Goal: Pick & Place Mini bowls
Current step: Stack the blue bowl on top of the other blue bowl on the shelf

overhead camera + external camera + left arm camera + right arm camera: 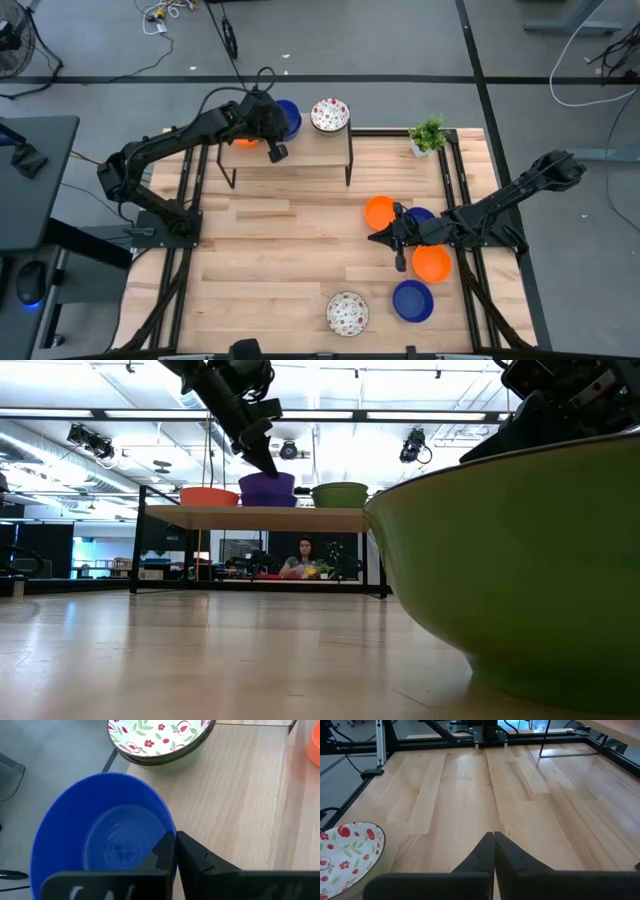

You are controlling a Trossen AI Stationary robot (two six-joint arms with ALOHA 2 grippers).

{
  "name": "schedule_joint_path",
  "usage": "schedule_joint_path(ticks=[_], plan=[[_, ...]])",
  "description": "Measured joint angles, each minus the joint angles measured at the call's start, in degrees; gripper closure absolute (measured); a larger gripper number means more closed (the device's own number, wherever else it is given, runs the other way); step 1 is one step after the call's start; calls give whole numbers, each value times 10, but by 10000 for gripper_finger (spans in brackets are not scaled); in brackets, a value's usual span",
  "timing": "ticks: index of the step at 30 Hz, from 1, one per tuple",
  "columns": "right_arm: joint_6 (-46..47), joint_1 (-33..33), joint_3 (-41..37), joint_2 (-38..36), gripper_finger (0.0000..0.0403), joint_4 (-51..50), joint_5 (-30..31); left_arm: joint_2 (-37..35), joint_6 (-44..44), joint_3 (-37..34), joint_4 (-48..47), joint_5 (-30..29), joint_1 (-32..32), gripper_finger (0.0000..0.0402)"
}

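Observation:
A raised wooden shelf (300,150) at the table's far side carries an orange mini bowl (208,495), two stacked dark blue mini bowls (100,835) and a white speckled mini bowl (160,740). My left gripper (175,845) is shut on the upper dark blue one (289,117). On the table's right part lie two orange bowls (379,211) (432,263), two dark blue bowls (420,214) (413,300) and a speckled bowl (347,313). My right gripper (375,238) is shut and holds nothing. It hovers just near of the orange bowl (379,211), with bare table ahead of it in the right wrist view (493,837). My left gripper pinches the dark blue bowl's rim (169,831), one finger inside the bowl and one outside. The fingers (262,455) slant down onto it from above. In the low view the bowl stands upright in another dark blue bowl on the shelf top (267,488).
A small green potted plant (428,135) stands at the table's far right corner. The shelf's dark legs (349,170) reach down to the table. The speckled bowl's green outside (510,570) fills the low view's right. There is bare wood across the table's left and middle (270,250).

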Motion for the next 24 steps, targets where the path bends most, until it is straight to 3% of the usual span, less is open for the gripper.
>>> schedule_joint_path(ticks=[15, 24], plan=[[0, 0, 0, 0, 396, 0, 0, 0, 0, -2, -5, 8, 0, 375], [0, 0, 0, 0, 396, 0, 0, 0, 0, -2, -3, 9, 0, 299]])
